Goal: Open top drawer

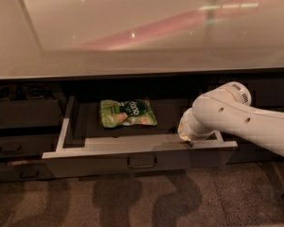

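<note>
The top drawer point(132, 148) stands pulled out from under the counter, its pale front rim and grey side walls showing, with a small loop handle point(142, 162) centred on its dark front. A green snack bag point(128, 112) lies flat on the drawer floor, left of centre. My white arm reaches in from the right, and the gripper point(185, 137) sits at the right part of the drawer's front rim, mostly hidden behind the wrist.
A glossy pale countertop point(132, 27) overhangs the drawers. Narrower dark drawers point(19, 126) stack at the left, with small packets above them at the upper left. Carpeted floor point(132, 197) lies in front, carrying dark shadows.
</note>
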You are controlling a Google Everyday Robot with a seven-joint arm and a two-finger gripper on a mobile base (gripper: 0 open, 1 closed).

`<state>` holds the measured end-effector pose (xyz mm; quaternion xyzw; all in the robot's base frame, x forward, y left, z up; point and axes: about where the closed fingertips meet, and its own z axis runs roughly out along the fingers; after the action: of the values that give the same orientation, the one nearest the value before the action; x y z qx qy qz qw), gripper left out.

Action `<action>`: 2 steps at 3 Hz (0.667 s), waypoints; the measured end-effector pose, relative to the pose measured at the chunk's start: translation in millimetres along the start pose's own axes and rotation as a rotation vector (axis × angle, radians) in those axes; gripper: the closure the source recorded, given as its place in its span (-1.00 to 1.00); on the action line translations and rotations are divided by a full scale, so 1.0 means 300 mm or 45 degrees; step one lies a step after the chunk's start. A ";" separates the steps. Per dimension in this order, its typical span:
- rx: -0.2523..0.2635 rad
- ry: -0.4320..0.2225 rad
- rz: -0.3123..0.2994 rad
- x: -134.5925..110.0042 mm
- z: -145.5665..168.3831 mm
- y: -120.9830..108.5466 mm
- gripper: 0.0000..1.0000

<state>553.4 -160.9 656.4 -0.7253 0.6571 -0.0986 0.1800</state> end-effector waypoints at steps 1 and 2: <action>0.016 0.012 0.017 0.000 0.004 0.009 1.00; 0.016 0.012 0.017 0.000 0.004 0.009 0.62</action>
<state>551.3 -160.8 654.3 -0.7193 0.6621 -0.1049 0.1823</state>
